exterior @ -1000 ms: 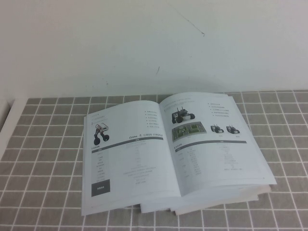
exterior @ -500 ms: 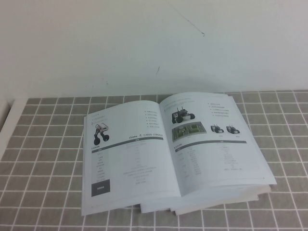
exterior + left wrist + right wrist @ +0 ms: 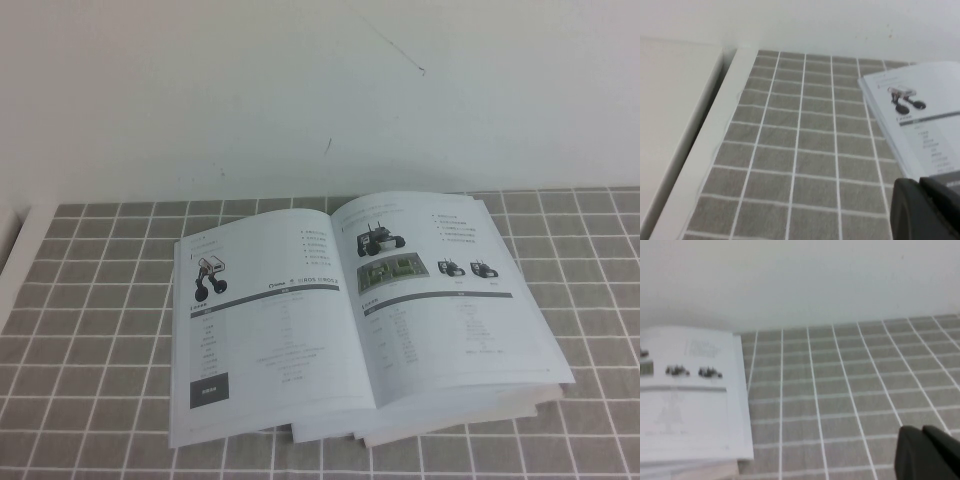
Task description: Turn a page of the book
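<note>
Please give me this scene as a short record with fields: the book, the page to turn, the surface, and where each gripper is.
book: open, lying flat on the cloth, untouched
page: right-hand sheet with a black wheeled robot, a green picture, two small robots and a table; lies flat, not yet lifted
surface: grey grid-pattern tablecloth
left gripper: dark tip shows only in the left wrist view, above the cloth beside the book's left page
right gripper: dark tip shows only in the right wrist view, above the cloth, apart from the book's right edge
</note>
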`<state>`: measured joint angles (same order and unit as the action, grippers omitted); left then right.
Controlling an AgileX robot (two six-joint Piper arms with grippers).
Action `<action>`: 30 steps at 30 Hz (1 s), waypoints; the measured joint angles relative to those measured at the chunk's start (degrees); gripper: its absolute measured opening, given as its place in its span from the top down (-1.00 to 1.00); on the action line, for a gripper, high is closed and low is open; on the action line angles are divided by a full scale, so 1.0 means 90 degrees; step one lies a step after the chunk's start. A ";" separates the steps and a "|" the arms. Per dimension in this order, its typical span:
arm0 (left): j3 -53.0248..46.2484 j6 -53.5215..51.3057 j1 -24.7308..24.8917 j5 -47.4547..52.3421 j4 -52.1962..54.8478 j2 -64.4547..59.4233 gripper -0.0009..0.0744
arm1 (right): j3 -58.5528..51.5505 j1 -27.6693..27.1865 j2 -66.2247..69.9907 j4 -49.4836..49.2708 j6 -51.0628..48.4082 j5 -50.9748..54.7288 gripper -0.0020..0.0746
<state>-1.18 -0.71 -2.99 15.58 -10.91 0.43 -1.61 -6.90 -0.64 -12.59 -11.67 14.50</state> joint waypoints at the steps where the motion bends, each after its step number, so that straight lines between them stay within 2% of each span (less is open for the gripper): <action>1: -0.0015 0.0000 0.0000 -0.0116 -0.0130 0.0000 0.99 | 0.0000 0.0000 0.0000 -0.0159 0.0000 -0.0207 0.95; 6: -0.0015 0.0014 0.0000 -0.1732 -0.1175 0.0000 0.99 | 0.0000 0.0000 0.0000 -0.0954 0.0000 -0.1348 0.95; 11: -0.0015 0.0511 0.0000 -0.3861 -0.2348 0.0000 0.99 | 0.0000 0.0000 0.0000 -0.1158 0.0000 -0.2921 0.95; 15: -0.0015 0.0537 0.0000 -0.5250 -0.2666 0.0000 0.99 | 0.0000 0.0000 0.0000 -0.1237 0.0000 -0.4110 0.95; 23: -0.0015 0.0759 0.0000 -0.6406 -0.2631 0.0024 0.99 | 0.0000 0.0000 0.0000 -0.1199 0.0073 -0.5686 0.95; 26: -0.0003 0.1421 0.0000 -0.6699 -0.2010 0.0024 0.99 | 0.0044 0.0000 0.0000 -0.0876 0.0330 -0.6898 0.95; 30: 0.0696 0.2365 0.0000 -0.6215 -0.0576 0.0024 0.99 | 0.0774 0.0000 0.0000 -0.0650 0.0759 -0.7199 0.95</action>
<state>5.08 20.58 -2.99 -40.35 -16.09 0.64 5.36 -6.90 -0.64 -18.44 -4.84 -50.29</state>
